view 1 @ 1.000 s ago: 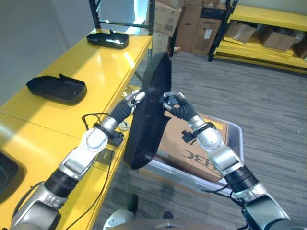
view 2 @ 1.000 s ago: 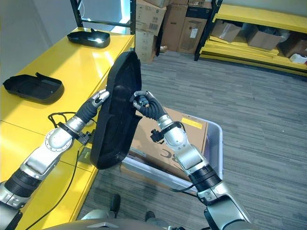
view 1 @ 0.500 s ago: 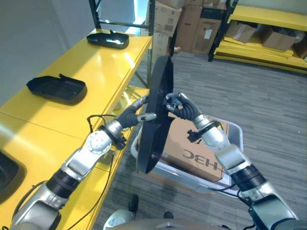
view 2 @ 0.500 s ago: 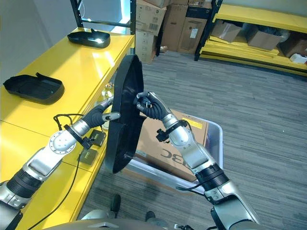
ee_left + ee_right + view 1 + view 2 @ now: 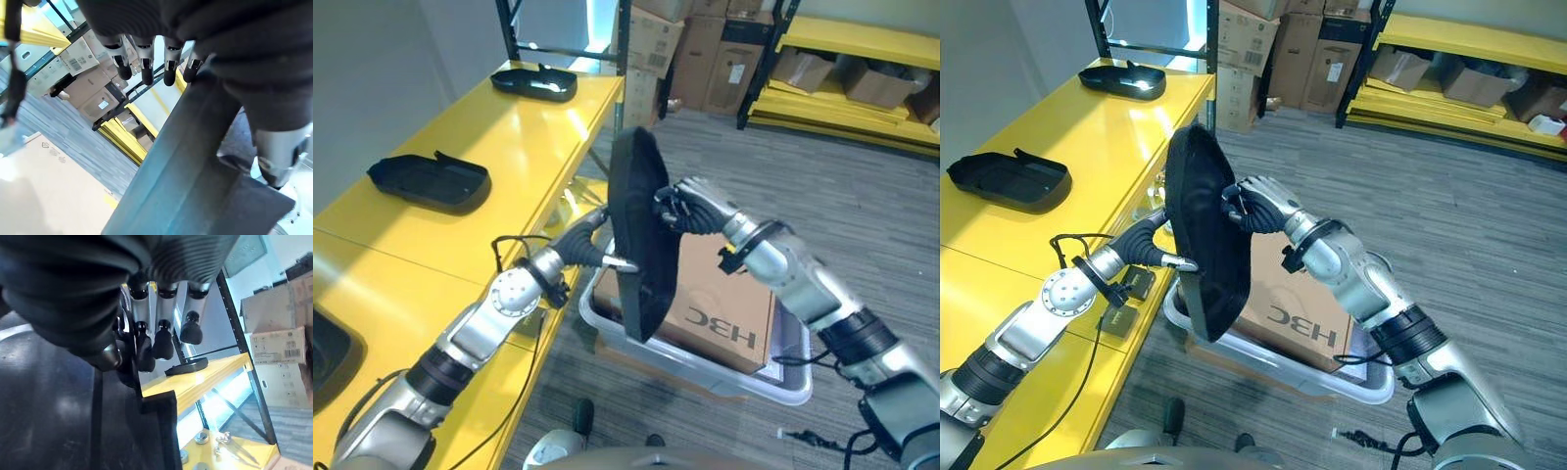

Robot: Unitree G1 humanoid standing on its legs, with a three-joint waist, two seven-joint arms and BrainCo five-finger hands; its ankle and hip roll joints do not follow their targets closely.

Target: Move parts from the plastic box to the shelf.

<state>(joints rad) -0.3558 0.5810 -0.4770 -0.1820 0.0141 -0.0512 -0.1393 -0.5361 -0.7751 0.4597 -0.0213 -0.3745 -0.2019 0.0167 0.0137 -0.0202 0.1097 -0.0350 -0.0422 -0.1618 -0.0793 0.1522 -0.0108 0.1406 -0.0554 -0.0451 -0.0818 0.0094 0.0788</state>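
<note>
My left hand (image 5: 1157,251) braces the black part (image 5: 1206,235) with straight fingers; my right hand (image 5: 1258,206) curls around its upper rim. The part stands upright above the plastic box (image 5: 1371,377). It appears rigid, light and smooth; grip the rim edges. Yellow shelf (image 5: 1067,127) beyond.

Yellow shelf (image 5: 509,127) runs along the robot's left. Two black moulded parts lie on its top, well apart: one near the far end (image 5: 533,81), one nearer (image 5: 429,177). Another dark part (image 5: 325,352) shows at the near left edge. Grey striped floor (image 5: 842,206) carries a clear plastic box (image 5: 705,357) just beside the shelf, a cardboard box (image 5: 720,304) inside it.
</note>
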